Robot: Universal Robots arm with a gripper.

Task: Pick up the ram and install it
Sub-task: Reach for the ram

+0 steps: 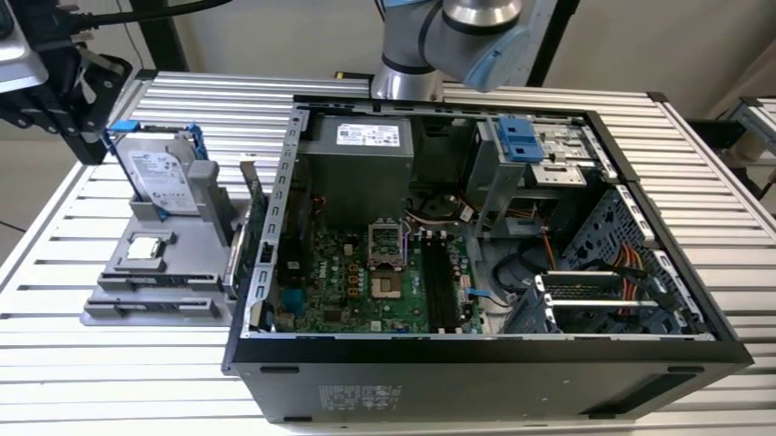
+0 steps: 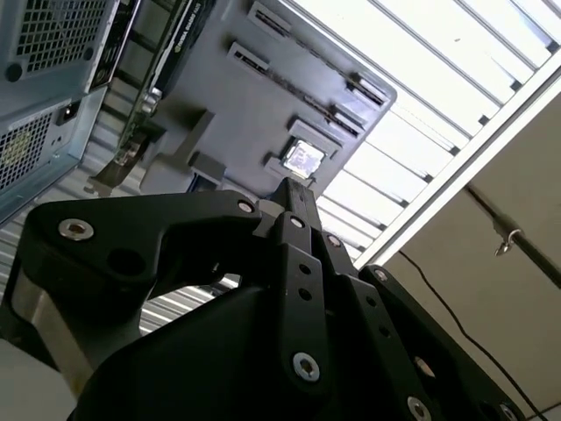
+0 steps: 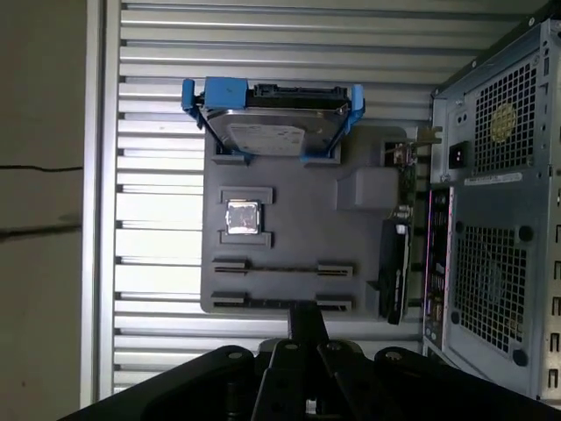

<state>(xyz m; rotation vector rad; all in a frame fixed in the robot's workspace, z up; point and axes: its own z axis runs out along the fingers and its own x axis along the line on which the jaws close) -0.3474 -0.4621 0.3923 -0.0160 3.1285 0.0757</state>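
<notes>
Ram: cannot tell where it sits. Pincer (image 3: 307, 317) clenched, fingers pressed together, nothing between them. It points down over outermost of two long slots (image 3: 263, 304) in grey holder (image 3: 289, 210) on desk (image 3: 158, 175). Holder also carries hard drive (image 3: 272, 132) and CPU chip (image 3: 243, 217). Arm (image 1: 467, 32) rises behind open computer case (image 1: 485, 363); wrist high at exterior view's left, above holder.

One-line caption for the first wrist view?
Gripper pointed at grey fixture carrying hard drive and CPU chip, computer case alongside.
</notes>
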